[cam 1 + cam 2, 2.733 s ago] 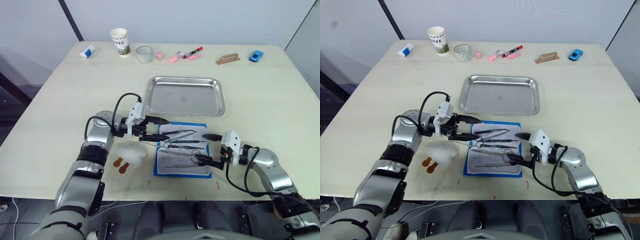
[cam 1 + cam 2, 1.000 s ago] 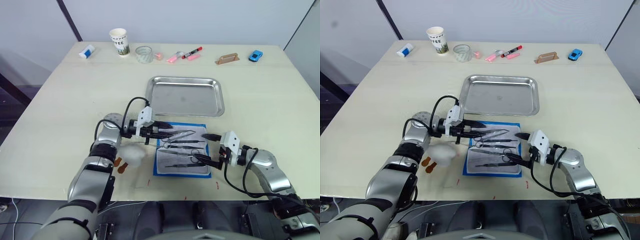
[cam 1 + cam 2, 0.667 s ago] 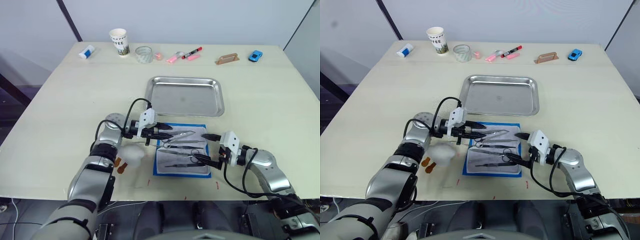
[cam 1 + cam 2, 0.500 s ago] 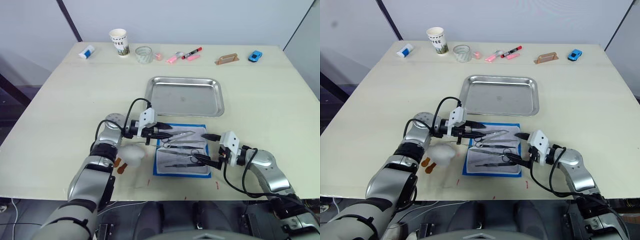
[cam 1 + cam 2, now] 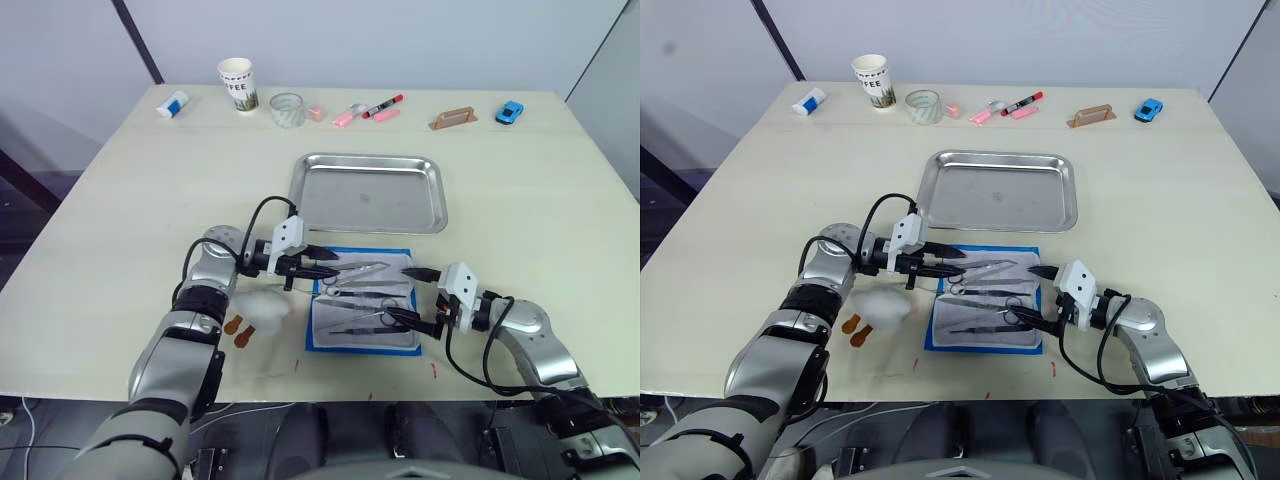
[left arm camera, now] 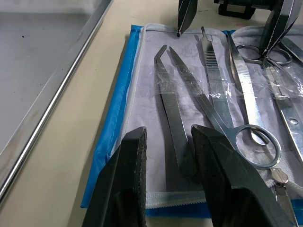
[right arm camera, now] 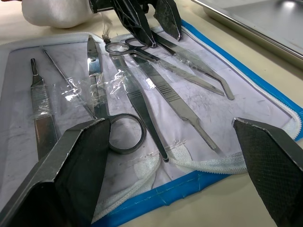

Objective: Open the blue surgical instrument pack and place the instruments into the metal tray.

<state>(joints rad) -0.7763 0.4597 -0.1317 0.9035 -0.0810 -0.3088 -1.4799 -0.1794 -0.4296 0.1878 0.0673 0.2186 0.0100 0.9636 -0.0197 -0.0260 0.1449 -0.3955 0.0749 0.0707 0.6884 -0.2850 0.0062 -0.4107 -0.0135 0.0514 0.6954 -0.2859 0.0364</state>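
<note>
left pincer (image 5: 322,269) lowered, slightly apart over instruments (image 5: 362,292); right pincer (image 5: 412,296) apart, unmoved

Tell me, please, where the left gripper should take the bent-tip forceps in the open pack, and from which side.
Probably its flat rear end, from the robot's left. That end of the bent-tip forceps lies free near the border of the pack, between the open fingers of the left gripper; a clear strap holds its middle.
</note>
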